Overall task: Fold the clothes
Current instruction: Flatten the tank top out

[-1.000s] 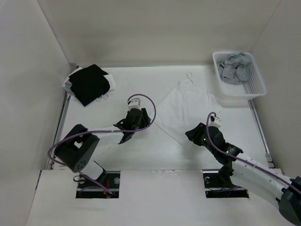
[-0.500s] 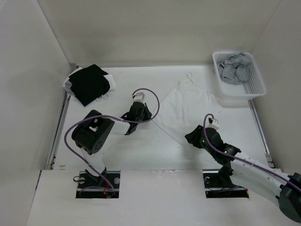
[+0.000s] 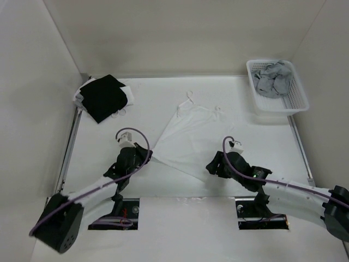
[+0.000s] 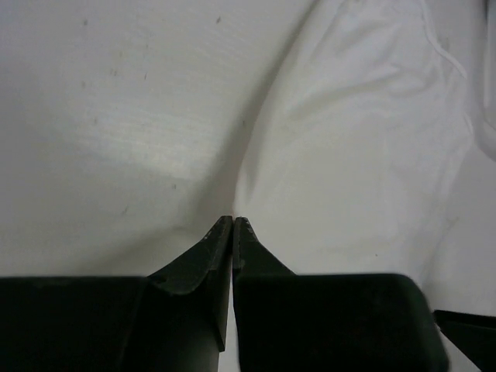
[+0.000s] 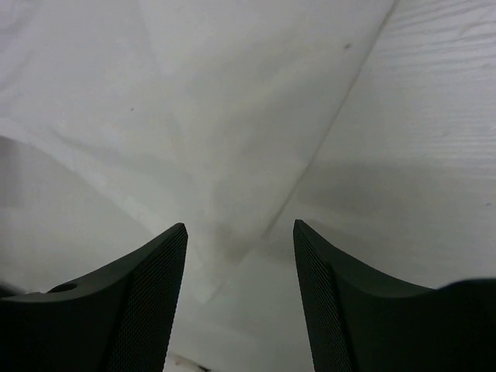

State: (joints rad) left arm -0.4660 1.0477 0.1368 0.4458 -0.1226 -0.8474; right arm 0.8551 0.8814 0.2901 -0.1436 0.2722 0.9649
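Left gripper (image 3: 144,156) is pinched shut on the camisole (image 3: 185,136) at its 7 o'clock hem corner, and the right gripper (image 3: 210,168) hangs part open right over the 5 o'clock corner. The long axis runs from the hem out to the straps around 12-1, so I reckon right grabs next

Flat white spaghetti-strap camisole (image 3: 185,139)

A black garment (image 3: 102,97) lies far left; grey garments (image 3: 274,78) sit in a white basket (image 3: 284,105) far right
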